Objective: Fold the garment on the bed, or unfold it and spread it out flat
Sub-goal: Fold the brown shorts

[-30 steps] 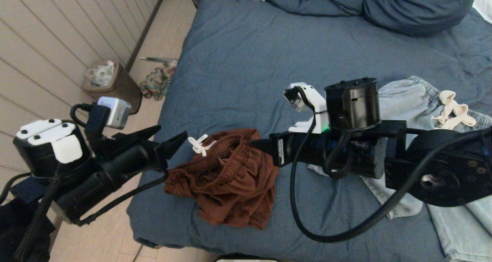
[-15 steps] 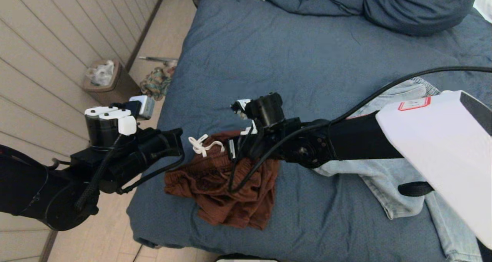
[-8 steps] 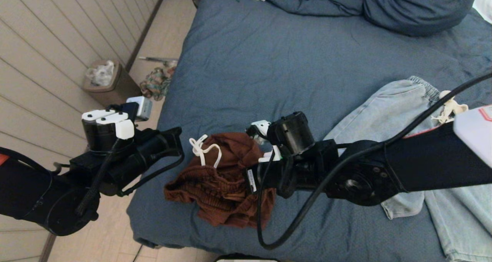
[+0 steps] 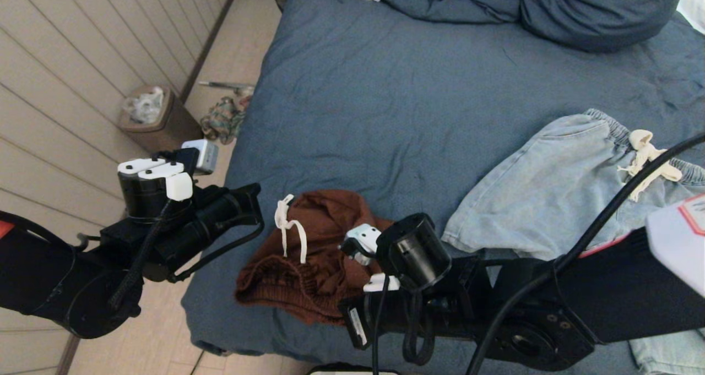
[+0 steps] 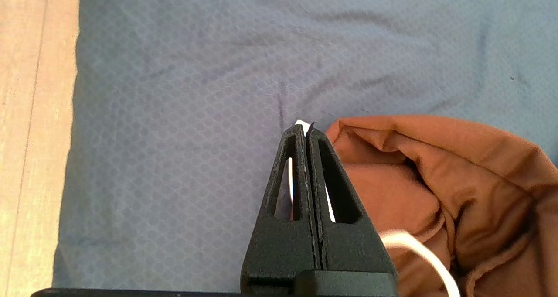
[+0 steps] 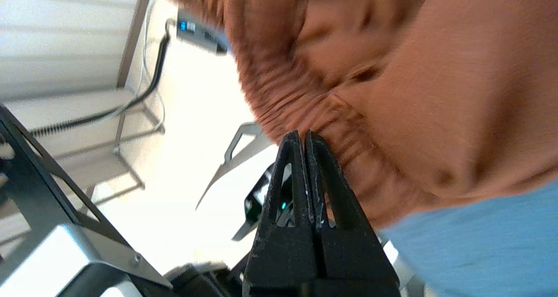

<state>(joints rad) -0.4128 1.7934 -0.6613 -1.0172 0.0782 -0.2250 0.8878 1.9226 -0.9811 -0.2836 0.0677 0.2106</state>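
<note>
Crumpled rust-brown shorts [image 4: 319,243] with a white drawstring [image 4: 292,226] lie near the front left corner of the bed [image 4: 385,88], which has a slate-blue cover. My right gripper [image 6: 303,133] is shut, its tips on the ribbed waistband [image 6: 279,92] at the shorts' near edge. In the head view its fingers are hidden under the right wrist [image 4: 413,254]. My left gripper [image 4: 258,201] is shut and hovers just left of the shorts [image 5: 436,192] over the bed's left edge. A white sliver of the drawstring shows past its tips.
Light-blue denim shorts [image 4: 551,188] with a cream drawstring [image 4: 647,157] lie to the right, partly under my right arm. A bunched blue duvet and pillow [image 4: 578,11] fill the far end. A brown bin [image 4: 157,119] and a rag [image 4: 223,119] are on the floor beside the wall.
My right gripper has drawn back toward the bed's near edge, dragging the brown waistband with it. My left gripper shut two seconds ago and has since stayed put.
</note>
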